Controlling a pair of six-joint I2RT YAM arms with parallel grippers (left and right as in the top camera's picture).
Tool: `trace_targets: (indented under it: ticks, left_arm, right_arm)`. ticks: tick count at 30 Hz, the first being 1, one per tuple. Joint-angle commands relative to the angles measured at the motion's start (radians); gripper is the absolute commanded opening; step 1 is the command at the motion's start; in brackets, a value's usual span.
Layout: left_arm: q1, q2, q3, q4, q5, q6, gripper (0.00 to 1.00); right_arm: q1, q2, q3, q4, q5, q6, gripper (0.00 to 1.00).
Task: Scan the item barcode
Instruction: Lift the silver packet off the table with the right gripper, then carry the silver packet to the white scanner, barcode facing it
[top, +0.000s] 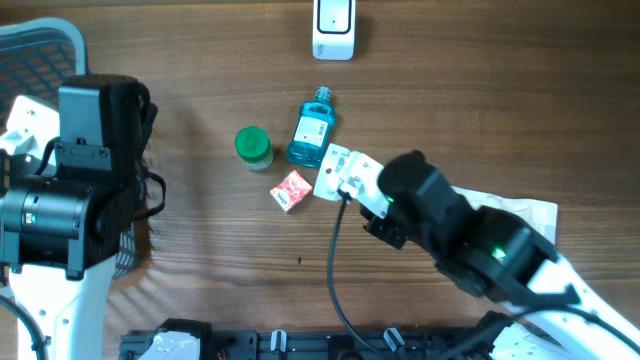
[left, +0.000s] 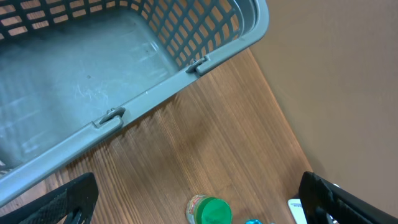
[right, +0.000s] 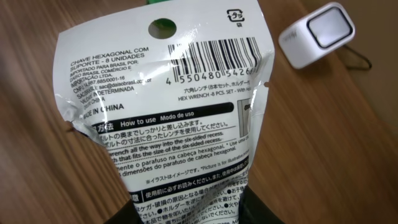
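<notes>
My right gripper (right: 186, 214) is shut on the lower end of a white hex-wrench packet (right: 168, 106), held up with its printed back towards the camera. The barcode (right: 214, 57) sits near the packet's top right. The white scanner (right: 318, 32) lies on the table beyond it, up and to the right. From overhead, the packet (top: 336, 166) sticks out of the right gripper (top: 352, 186) near the table's middle, and the scanner (top: 333, 27) rests at the far edge. My left gripper (left: 198, 186) hangs open and empty above the wood at the left.
A green-lidded jar (top: 253, 146), a blue mouthwash bottle (top: 311, 128) and a small red packet (top: 291, 190) lie beside the held packet. A grey basket (top: 35, 55) stands at the far left, its rim (left: 149, 99) close under my left wrist.
</notes>
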Motion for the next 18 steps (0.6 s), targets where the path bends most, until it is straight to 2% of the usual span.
trace_targets:
  ticks: [1, 7, 11, 18]
  left_arm:
    - [0.006, 0.0, 0.0, 0.004, -0.006, -0.011, 1.0]
    - [0.006, 0.0, 0.0, 0.003, -0.006, -0.011, 1.0]
    - [0.005, 0.002, 0.0, 0.003, -0.005, -0.011, 1.0]
    - [0.006, 0.024, 0.0, 0.003, 0.001, -0.01, 1.0]
  right_arm:
    - [0.0, -0.063, 0.027, 0.002, -0.085, -0.016, 0.04]
    - [-0.001, -0.067, 0.027, 0.016, -0.112, -0.011, 0.05]
    - [-0.001, -0.003, 0.027, 0.119, -0.185, 0.009, 0.05]
    - [-0.009, 0.246, 0.034, 0.321, 0.0, -0.047, 0.04]
